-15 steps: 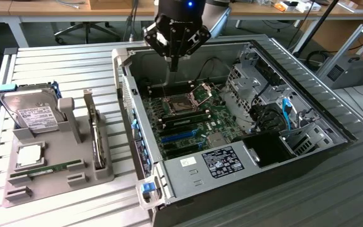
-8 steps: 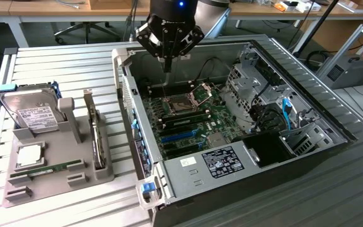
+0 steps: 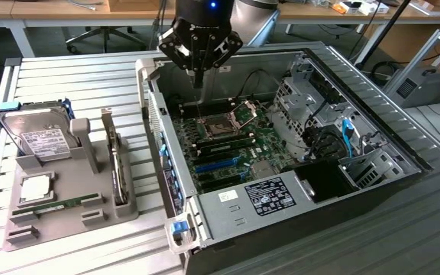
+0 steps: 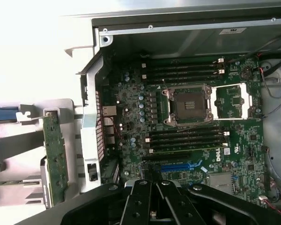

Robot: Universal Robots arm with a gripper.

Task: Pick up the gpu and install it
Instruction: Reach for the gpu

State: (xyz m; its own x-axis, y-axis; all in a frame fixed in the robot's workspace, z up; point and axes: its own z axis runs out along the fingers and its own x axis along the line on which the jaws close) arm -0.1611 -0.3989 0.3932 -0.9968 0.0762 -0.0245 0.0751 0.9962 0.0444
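Slatted white table (image 3: 67,74): parts holder (image 3: 67,226) at the exterior view's left, open computer case (image 3: 220,226) at its right.
The gpu (image 3: 115,166) stands on edge in the holder beside the hard drive (image 3: 40,134). The arm hangs vertically above the case's motherboard (image 3: 231,146), gripper (image 3: 197,82) pointing down, closed tight and empty.

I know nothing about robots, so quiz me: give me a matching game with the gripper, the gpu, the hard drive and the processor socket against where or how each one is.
1 gripper
2 gpu
3 hard drive
4 processor socket

A on the motherboard inside the case
B standing on edge in the grey holder
C shut, above the open case
D leaning in the holder, white label showing

Pairs: 1-C, 2-B, 3-D, 4-A
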